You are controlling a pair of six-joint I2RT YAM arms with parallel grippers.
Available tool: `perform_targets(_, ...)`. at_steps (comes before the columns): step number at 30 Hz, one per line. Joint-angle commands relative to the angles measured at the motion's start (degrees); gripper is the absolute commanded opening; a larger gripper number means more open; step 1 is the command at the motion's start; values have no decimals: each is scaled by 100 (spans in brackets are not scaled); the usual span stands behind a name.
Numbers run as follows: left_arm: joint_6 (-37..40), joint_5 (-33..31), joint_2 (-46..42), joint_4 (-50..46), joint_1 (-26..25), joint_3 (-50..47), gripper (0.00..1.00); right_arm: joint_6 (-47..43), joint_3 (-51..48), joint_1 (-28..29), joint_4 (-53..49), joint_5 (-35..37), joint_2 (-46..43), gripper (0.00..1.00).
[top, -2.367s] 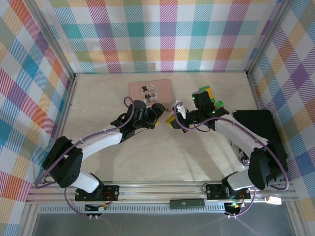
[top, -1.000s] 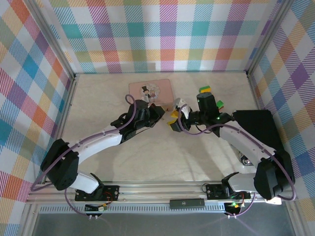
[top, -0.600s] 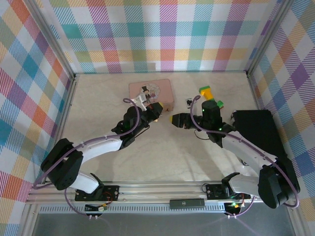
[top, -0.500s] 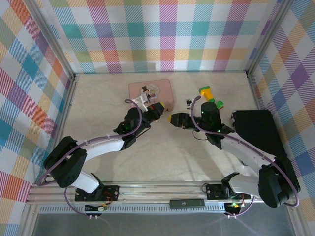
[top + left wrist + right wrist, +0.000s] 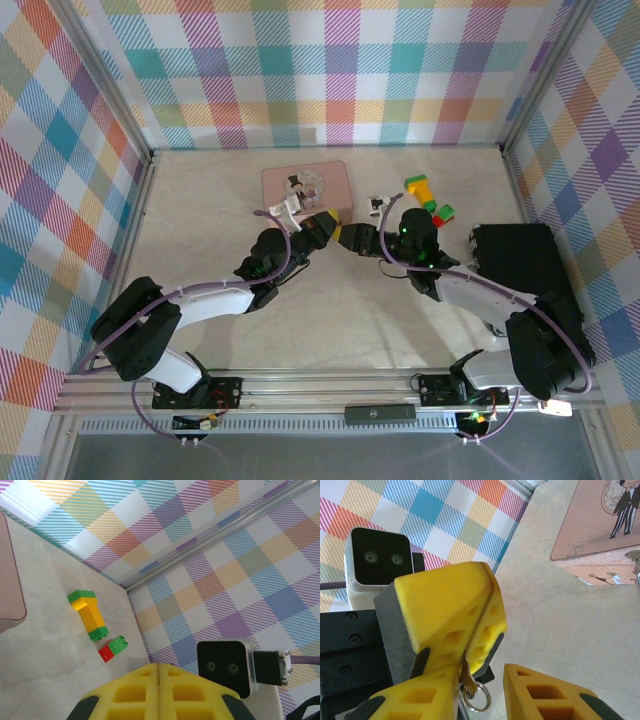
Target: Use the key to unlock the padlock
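Left claw (image 5: 470,655) is clamping the key (image 5: 465,674) between closed pads. Right claw (image 5: 479,682) is sitting fingers apart around the dangling key ring (image 5: 476,696), both meeting at about 5 o'clock off the pink tin (image 5: 305,183). Key pickup is looking done. The padlock isn't showing in either claw, and a silvery bit (image 5: 635,556) by the tin's corner may be it, can't tell, so I'm judging holding the lock, inserting and turning are all remaining.

Bright, even light falls from overhead, leaving only faint, soft shadows under the arms on the counter (image 5: 200,230). A white glare patch marks the wall (image 5: 20,502) in the left wrist view. The key (image 5: 468,682), pinched in the left gripper (image 5: 465,666), glints in sharp focus.
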Motion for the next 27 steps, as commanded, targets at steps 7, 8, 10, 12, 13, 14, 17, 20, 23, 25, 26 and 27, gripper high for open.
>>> perform_targets(7,-178,-98,-291,400,-151,-197,0,295,57,-26,942,-347,373,16)
perform_targets(8,-183,-98,-279,421,-154,-205,0,410,76,-26,1030,-421,450,16)
perform_targets(10,-186,-115,-268,497,-163,-228,0,681,27,-26,1355,-523,601,16)
perform_targets(12,-184,-159,-277,549,-163,-256,0,886,-35,-26,1580,-587,682,18)
perform_targets(13,-180,-182,-288,567,-161,-276,0,954,-74,-26,1684,-622,705,19)
perform_targets(14,-169,-202,-299,585,-166,-284,0,998,-109,-18,1733,-643,703,19)
perform_targets(17,-143,-257,-327,592,-163,-300,0,1068,-185,0,1726,-637,657,18)
perform_targets(20,-129,-284,-327,593,-163,-284,0,1086,-240,2,1681,-625,598,13)
perform_targets(23,-145,-257,-301,587,-163,-242,0,1104,-238,1,1672,-658,571,5)
perform_targets(25,-168,-230,-271,587,-160,-216,0,1055,-190,1,1639,-717,555,0)
perform_targets(26,-179,-219,-263,595,-162,-207,0,1003,-175,0,1587,-722,537,0)
perform_targets(27,-182,-214,-272,605,-164,-219,0,888,-154,-4,1486,-718,500,0)
